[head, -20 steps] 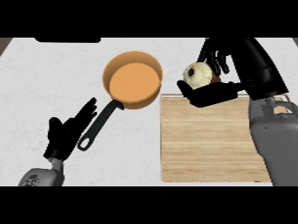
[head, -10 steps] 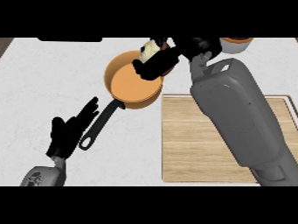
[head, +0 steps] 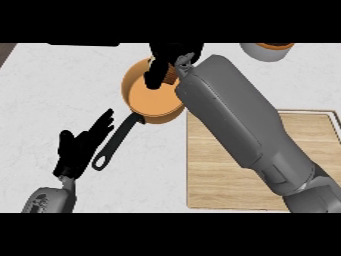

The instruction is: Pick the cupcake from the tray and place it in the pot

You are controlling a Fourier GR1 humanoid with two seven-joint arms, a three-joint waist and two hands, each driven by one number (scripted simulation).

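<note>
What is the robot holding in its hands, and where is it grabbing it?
The right hand is over the orange pot with something brownish under its fingers, likely the cupcake; the hold itself is hidden. The left hand holds nothing.

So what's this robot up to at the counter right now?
Its right hand is stretched over an orange pot with a black handle, with the cupcake just visible under the fingers at the pot's far rim. The wooden tray at the right has nothing on its visible part. The left hand rests open beside the pot's handle.
</note>
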